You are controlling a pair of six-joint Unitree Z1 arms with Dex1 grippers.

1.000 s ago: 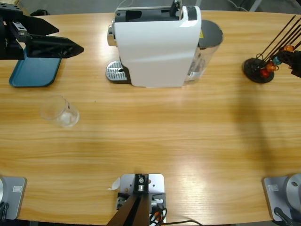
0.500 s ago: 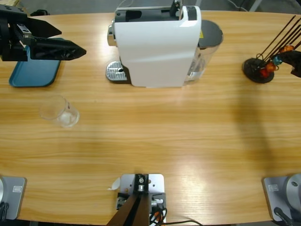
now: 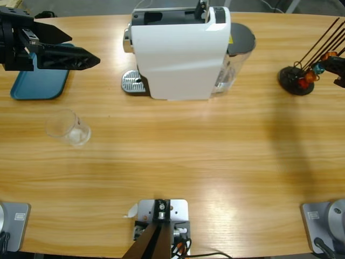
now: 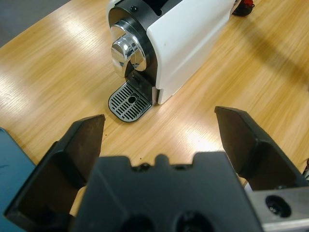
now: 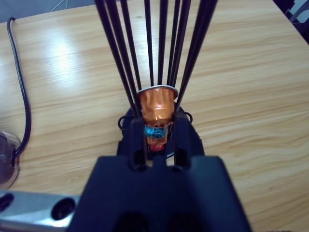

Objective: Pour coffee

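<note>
A clear glass tumbler (image 3: 68,127) stands at the table's left; the coffee is out of view, and I cannot make out any liquid in the glass. At the back middle is the white coffee machine (image 3: 180,51) with its metal drip grate (image 4: 129,101). My left gripper (image 3: 81,47) hovers open and holding nothing at the far left, pointing at the machine's spout (image 4: 124,50). My right gripper (image 5: 155,118) is closed on an orange capsule (image 5: 156,104) at the rods of a black holder. In the high view only a tip of it (image 3: 340,81) shows at the right edge.
A blue tray (image 3: 39,83) lies under the left arm at the back left. A clear water tank (image 3: 237,54) sits at the machine's right side. A black cable (image 5: 20,72) runs over the wood left of the holder.
The left gripper has edged a little to the right, toward the machine. The right gripper's tip has drawn slightly back toward the right edge. The glass has not moved.
</note>
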